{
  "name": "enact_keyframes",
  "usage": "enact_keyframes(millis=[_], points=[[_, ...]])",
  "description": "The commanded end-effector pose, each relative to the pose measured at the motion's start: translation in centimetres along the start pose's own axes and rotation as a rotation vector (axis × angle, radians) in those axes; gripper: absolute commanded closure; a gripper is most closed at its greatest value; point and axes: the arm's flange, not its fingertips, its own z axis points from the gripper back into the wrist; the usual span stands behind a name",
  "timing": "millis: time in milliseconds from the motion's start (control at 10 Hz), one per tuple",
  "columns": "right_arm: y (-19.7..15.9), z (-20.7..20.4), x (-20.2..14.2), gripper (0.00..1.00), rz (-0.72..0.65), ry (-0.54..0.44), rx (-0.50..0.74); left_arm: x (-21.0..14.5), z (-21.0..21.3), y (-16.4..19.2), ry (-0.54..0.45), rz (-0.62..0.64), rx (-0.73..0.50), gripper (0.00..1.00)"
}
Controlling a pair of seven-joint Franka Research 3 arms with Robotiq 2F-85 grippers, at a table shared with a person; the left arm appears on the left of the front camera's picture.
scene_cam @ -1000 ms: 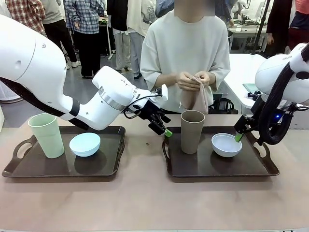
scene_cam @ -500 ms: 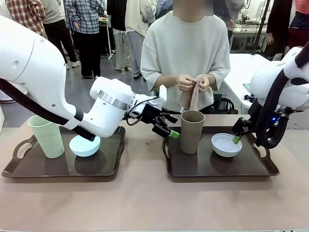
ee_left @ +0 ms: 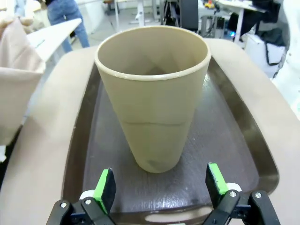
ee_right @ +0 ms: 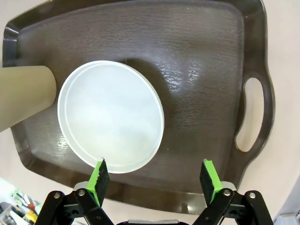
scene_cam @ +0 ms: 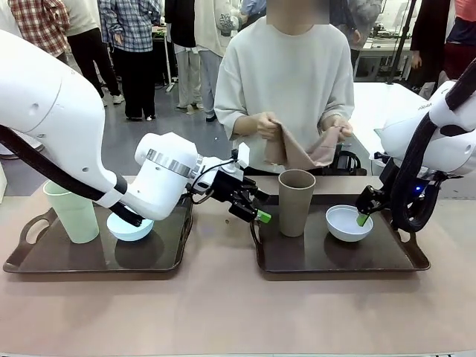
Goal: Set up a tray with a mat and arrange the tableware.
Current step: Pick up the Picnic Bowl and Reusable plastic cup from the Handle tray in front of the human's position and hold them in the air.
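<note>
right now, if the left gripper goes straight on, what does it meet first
Most likely the brown cup, standing upright on the tray, squarely ahead of the open left gripper.

Two dark brown handled trays sit side by side. The left tray (scene_cam: 89,256) carries an upright pale green tumbler (scene_cam: 73,212) near its left end, with a light blue bowl (scene_cam: 130,230) (partly hidden) right side up beside it. The right tray (scene_cam: 335,256) carries an upright, empty taupe brown tumbler (scene_cam: 296,202) near its left end and an empty bluish-white bowl (scene_cam: 348,223) just to that tumbler's right, apart from it. The mat (scene_cam: 301,152), a soft pinkish-beige cloth, is held aloft and sagging behind the right tray, lying on neither tray.
</note>
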Motion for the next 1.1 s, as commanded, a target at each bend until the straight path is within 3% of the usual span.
enact_keyframes(millis=[0,600,1000], points=[[0.0,-0.8,1.0,0.0,0.021,-0.027,0.029,-0.4,-1.2,0.2,-0.063,-0.004,0.021,0.0],[-0.2,-2.0,2.3,0.0,0.059,-0.107,0.05,-0.5,-4.1,1.2,-0.05,0.025,0.017,0.0],[-0.5,-2.8,3.3,0.0,0.052,-0.088,0.045,0.1,-6.0,2.1,-0.082,0.005,0.003,0.0]])
